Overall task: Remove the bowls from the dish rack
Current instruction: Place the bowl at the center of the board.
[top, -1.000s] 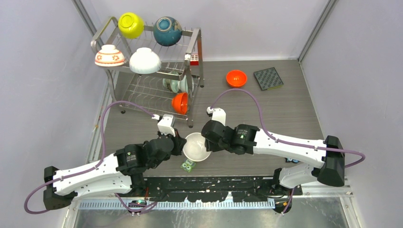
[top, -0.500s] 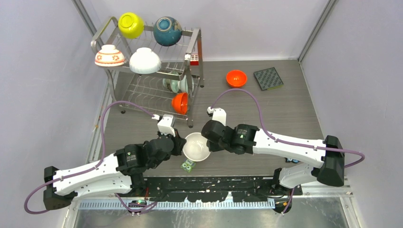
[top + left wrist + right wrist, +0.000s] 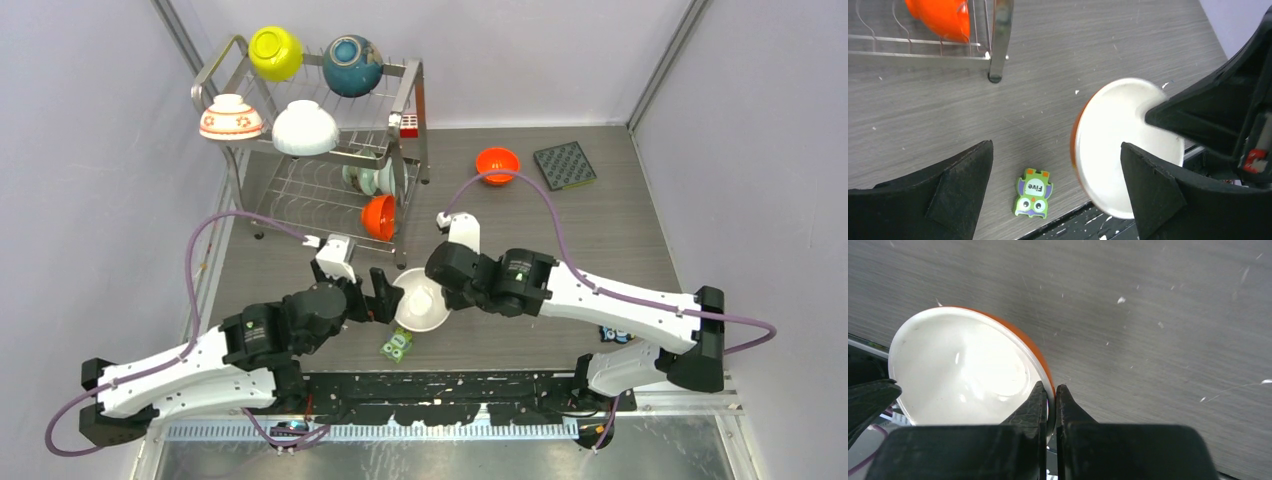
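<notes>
Since the earlier frames the left gripper (image 3: 372,300) has let go of the orange bowl with white inside (image 3: 420,305) and has drawn back a little to the left; its jaws are now spread wide, and its nearer finger stands just beside the bowl's left rim. Only the right gripper (image 3: 1050,390) holds this bowl now: its two fingers are pressed together on the rim, one on the white inner side and one on the orange outer side. The bowl is tilted, with its opening turned toward the left gripper, and it is close to the middle of the near edge of the worktop (image 3: 600,240). On the worktop just before the bowl lies a small green owl tile (image 3: 1033,192). The dish rack (image 3: 421,120) stands in the far left corner. Its upper tier carries the yellow-green bowl (image 3: 276,52), the dark teal bowl (image 3: 352,65), the flowered bowl (image 3: 230,117) and the plain white bowl (image 3: 304,128). The lower tier holds the pale green bowl (image 3: 365,180) and one orange bowl on edge (image 3: 379,216). Another orange bowl (image 3: 497,164) sits upright near the far edge, to the right of the rack, with the dark square mat (image 3: 565,165) just beside it
</notes>
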`<state>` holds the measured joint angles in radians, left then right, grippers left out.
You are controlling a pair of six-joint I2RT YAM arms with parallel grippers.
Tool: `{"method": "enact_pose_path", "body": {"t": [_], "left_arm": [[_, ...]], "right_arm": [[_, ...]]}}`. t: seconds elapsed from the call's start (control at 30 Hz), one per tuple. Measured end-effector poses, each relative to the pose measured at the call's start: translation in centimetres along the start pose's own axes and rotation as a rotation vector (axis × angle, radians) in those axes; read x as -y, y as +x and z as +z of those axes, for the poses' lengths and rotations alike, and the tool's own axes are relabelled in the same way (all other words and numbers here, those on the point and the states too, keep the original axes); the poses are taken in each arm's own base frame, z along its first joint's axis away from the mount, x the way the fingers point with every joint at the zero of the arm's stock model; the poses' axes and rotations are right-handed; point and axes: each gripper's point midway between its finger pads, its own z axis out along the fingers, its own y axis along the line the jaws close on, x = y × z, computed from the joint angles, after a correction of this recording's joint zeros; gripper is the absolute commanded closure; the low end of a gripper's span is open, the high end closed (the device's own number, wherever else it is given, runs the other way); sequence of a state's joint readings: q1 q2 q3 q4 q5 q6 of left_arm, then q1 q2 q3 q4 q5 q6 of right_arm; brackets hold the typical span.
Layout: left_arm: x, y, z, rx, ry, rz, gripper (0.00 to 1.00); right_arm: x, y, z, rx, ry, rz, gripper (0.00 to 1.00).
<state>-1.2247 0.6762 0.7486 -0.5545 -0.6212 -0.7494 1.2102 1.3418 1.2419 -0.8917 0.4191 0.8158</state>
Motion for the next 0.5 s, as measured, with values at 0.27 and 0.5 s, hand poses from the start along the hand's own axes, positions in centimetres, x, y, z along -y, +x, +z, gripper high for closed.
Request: {"method": "enact_pose_path", "body": {"t": [0.27,0.5], "left_arm": [[-1.3,-4.6,-3.8,0.141,0.049,0.034,0.0],[-4.5,-5.5,-5.5,0.232,0.003,0.023,0.0]], "right_arm": [[2.2,-8.1,-6.0,0.181,0.09,-0.057,0.99],[15.9,-12.3,-3.1,0.152,0.38,0.179,0.99]]}}
